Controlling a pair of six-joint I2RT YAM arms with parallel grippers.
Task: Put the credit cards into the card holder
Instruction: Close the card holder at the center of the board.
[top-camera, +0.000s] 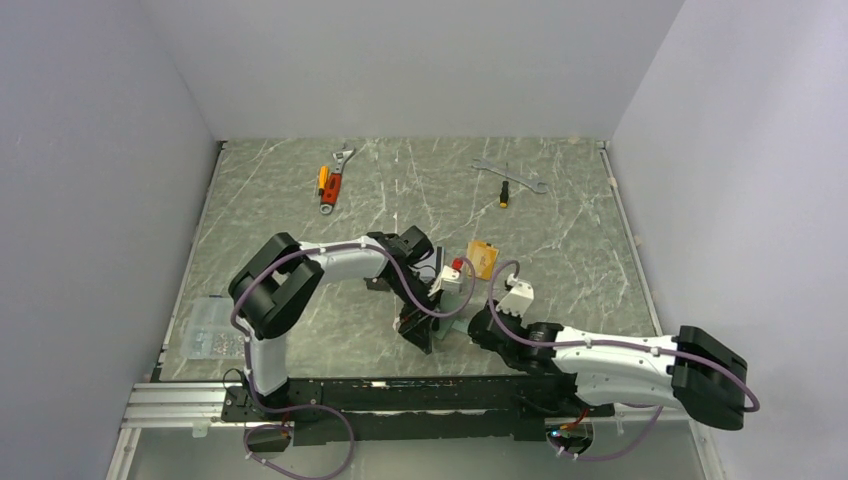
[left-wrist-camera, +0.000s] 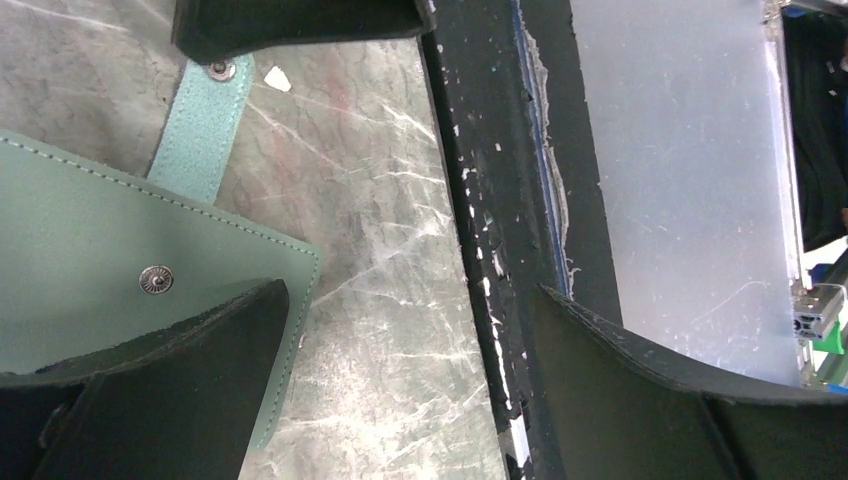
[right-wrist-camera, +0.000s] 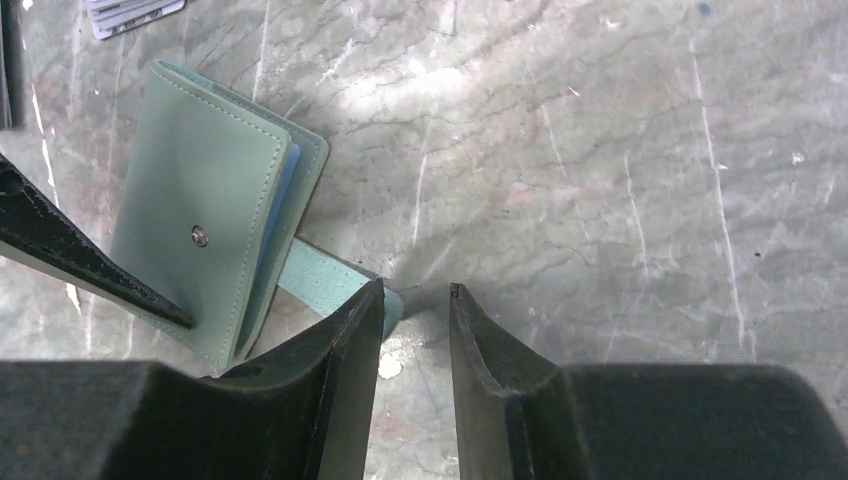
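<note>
The sage-green card holder (right-wrist-camera: 210, 210) lies folded on the marble table, a sliver of blue lining showing at its edge. Its snap tab (right-wrist-camera: 325, 283) sticks out toward my right gripper (right-wrist-camera: 415, 292). The tab's end lies at the left fingertip, and the jaws stand narrowed with bare table showing in the gap. My left gripper (left-wrist-camera: 412, 300) is wide open, with one finger (left-wrist-camera: 190, 390) above the holder's cover (left-wrist-camera: 90, 240) and the other over the table's edge. Silver-grey credit cards (right-wrist-camera: 135, 12) lie beyond the holder. Orange ones (top-camera: 482, 258) lie behind the grippers.
At the back lie an adjustable wrench with an orange grip (top-camera: 335, 180), a steel wrench (top-camera: 510, 175) and a small screwdriver (top-camera: 504, 192). A clear box of small parts (top-camera: 212, 340) sits at the left edge. The black front rail (left-wrist-camera: 500, 200) runs close beside the holder.
</note>
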